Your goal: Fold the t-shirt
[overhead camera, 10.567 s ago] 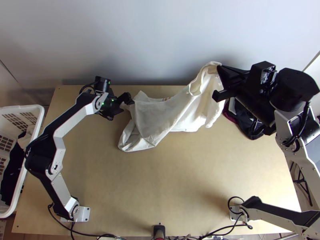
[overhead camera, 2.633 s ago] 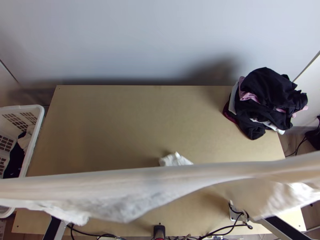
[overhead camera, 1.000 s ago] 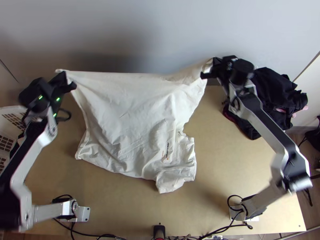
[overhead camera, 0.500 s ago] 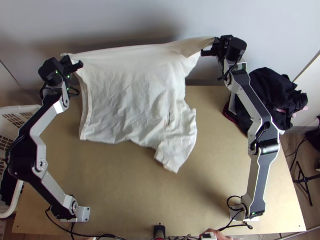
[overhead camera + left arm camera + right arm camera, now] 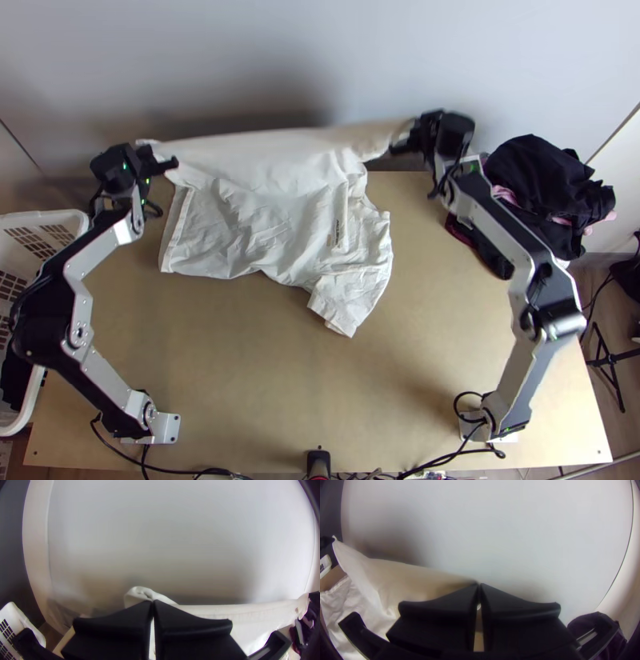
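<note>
The left claw [image 5: 154, 155] pinches one end of the white t-shirt's far edge, the right claw [image 5: 406, 134] the other; the t-shirt [image 5: 272, 208] stretches between them, its rumpled nearer part on the table [image 5: 264, 368], dark clothes [image 5: 532, 172] beside the right claw

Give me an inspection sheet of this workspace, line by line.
Surface: light wooden table, bare toward its near edge.
Job's things: white t-shirt, far edge held up and stretched between the grippers, near part lying wrinkled on the table.
Clutter: pile of mostly dark clothes at the table's far right corner.
Grippers: left gripper shut on the shirt's far left corner; right gripper shut on its far right part.
Cables: black cables along the near edge, by the arms' bases.
Surroundings: pale wall behind; white basket at the left.
</note>
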Controlling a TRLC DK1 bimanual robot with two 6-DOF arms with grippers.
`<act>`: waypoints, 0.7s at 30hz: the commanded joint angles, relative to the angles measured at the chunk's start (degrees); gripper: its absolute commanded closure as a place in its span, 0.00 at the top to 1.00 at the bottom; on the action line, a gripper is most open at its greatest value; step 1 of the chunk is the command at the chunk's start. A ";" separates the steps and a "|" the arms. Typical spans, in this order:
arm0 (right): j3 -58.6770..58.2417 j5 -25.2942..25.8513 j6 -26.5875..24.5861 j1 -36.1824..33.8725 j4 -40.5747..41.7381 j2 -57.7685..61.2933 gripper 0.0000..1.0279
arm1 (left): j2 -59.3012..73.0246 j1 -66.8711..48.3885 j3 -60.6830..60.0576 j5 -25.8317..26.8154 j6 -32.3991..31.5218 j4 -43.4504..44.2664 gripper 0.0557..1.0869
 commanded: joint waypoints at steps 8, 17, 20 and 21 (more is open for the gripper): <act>-34.85 -0.35 -4.67 6.11 -2.04 -22.61 0.03 | -15.15 2.25 -25.95 11.05 12.16 -1.67 0.04; -41.62 -0.35 -3.80 10.77 -4.94 -29.29 0.03 | -20.16 4.44 -32.72 11.67 13.13 -3.17 0.04; -39.77 -0.35 -2.21 10.95 -10.21 -29.11 0.85 | -19.98 5.76 -31.49 11.84 11.64 -5.63 0.85; -39.24 -0.27 -2.21 10.86 -10.92 -28.94 0.97 | -20.33 6.29 -30.96 12.72 10.76 -6.94 0.96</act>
